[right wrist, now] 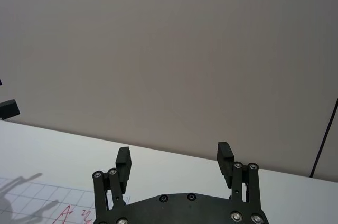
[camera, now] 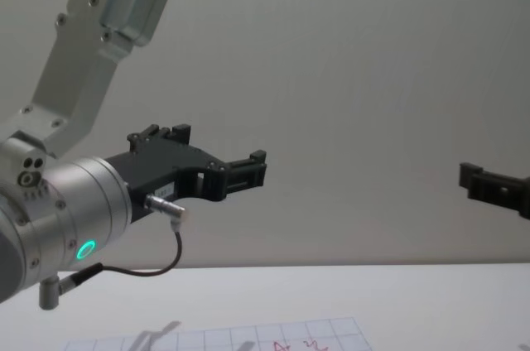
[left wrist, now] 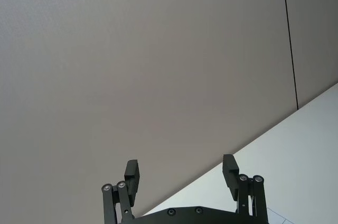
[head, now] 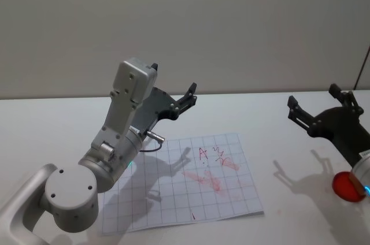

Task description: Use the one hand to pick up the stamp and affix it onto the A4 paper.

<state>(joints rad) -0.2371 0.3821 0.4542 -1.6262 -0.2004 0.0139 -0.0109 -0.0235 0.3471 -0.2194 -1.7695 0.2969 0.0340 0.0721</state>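
The A4 paper [head: 191,190] lies flat on the white table, a gridded white sheet with red smears and small marks near its middle. Part of it also shows in the right wrist view [right wrist: 31,197] and the chest view [camera: 248,338]. My left gripper [head: 173,77] hangs open and empty in the air above the sheet's far left corner, pointing at the back wall [left wrist: 180,161] [camera: 240,161]. My right gripper [head: 312,96] is raised to the right of the paper, also open and empty [right wrist: 174,150] [camera: 476,177]. The stamp is out of view.
A red round object [head: 346,186] sits on the table at the right, partly hidden under my right wrist. The white table [head: 277,141] runs back to a plain grey wall. A dark seam runs up the wall at the far right.
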